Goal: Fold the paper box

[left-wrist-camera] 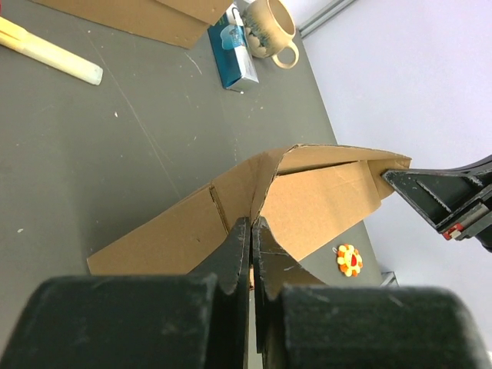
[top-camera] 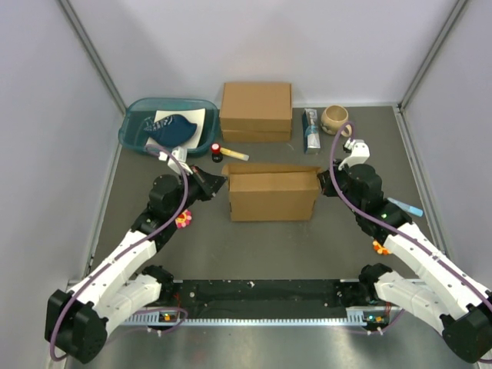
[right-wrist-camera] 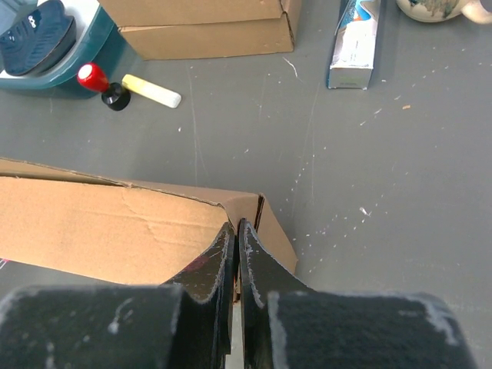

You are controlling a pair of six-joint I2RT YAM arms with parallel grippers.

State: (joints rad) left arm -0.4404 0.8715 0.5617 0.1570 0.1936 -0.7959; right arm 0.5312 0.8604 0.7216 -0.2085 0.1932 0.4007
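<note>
The black left gripper (left-wrist-camera: 251, 224) is clamped shut on one end panel of the plain brown cardboard paper box (top-camera: 273, 196). The black right gripper (right-wrist-camera: 234, 228) is pinched closed on the opposite end wall. The paper box is thus braced upright on the dark grey counter (top-camera: 269, 254), probably so its flaps can be folded in. Behind the paper box, a thicker brown cardboard box (top-camera: 256, 108) stands apart.

Paper box (top-camera: 273, 198) between 2 grippers: left gripper (top-camera: 221, 182) at its left end, right gripper (top-camera: 322, 183) at its right end. Beyond left gripper: stick (top-camera: 234, 154), then bin (top-camera: 132, 127) farther left. Beyond right gripper: carton (top-camera: 311, 131), mug (top-camera: 336, 118) just right of it. Cardboard box (top-camera: 256, 111) between bin and carton.
</note>
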